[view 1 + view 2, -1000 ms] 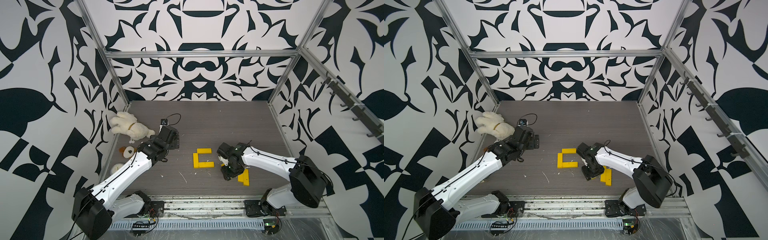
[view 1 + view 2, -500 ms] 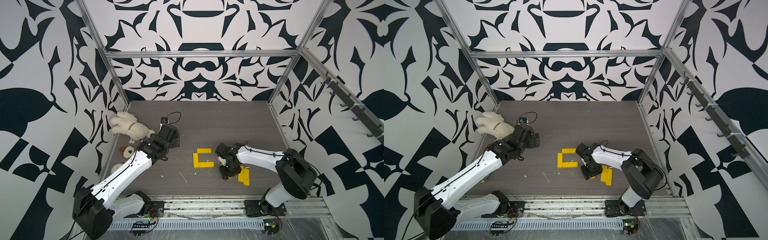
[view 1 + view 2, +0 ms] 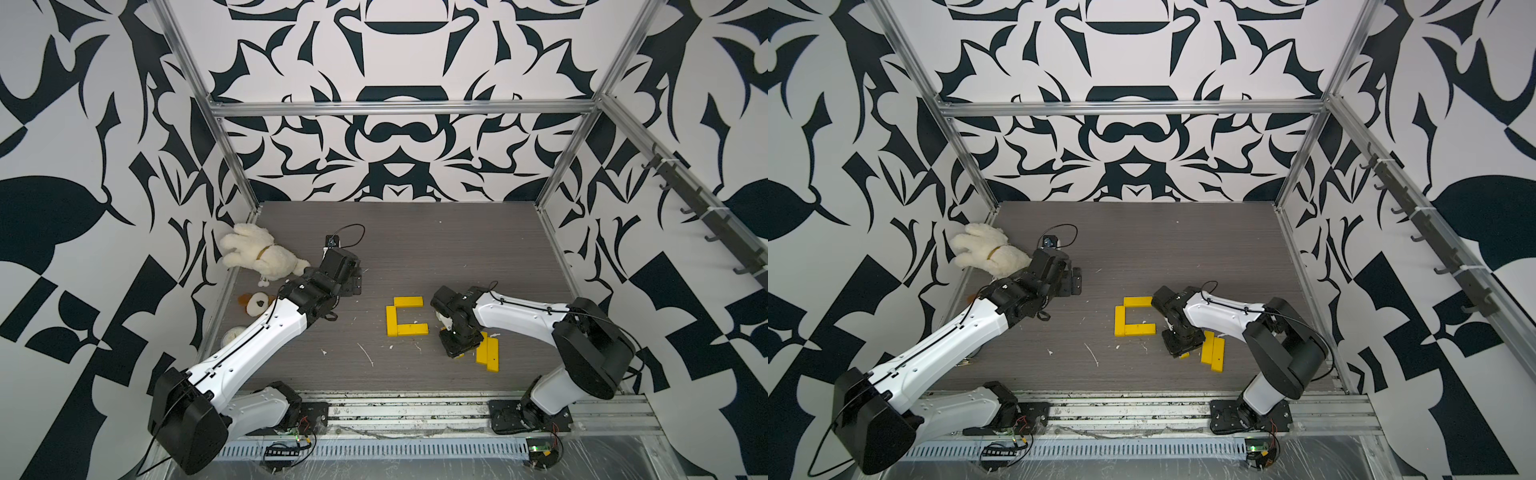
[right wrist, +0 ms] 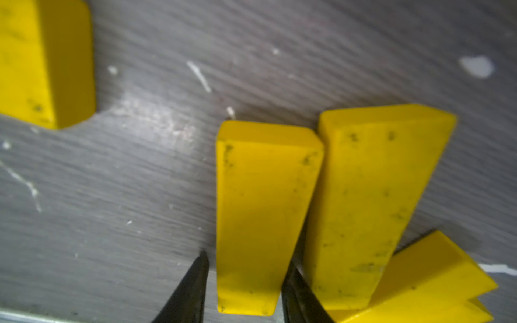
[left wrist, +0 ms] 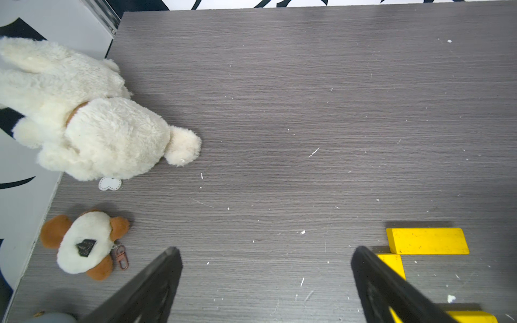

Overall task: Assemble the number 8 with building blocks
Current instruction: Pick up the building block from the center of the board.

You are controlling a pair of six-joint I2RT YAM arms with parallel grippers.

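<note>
- Left gripper: held wide open and empty above the table, near a white plush toy.
- Right gripper: lowered over the loose yellow bars; one bar is straddled closely by the jaws, but a firm grip cannot be confirmed.
- Number 8: only three bars are laid, forming a C shape just beside the right gripper.

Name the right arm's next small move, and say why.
Probably close the right gripper onto the yellow bar between its fingers. The right wrist view shows the fingers straddling it with a sliver of gap on one side, so it does not look gripped yet. The three-bar C nearby needs more bars to become the 8.
</note>
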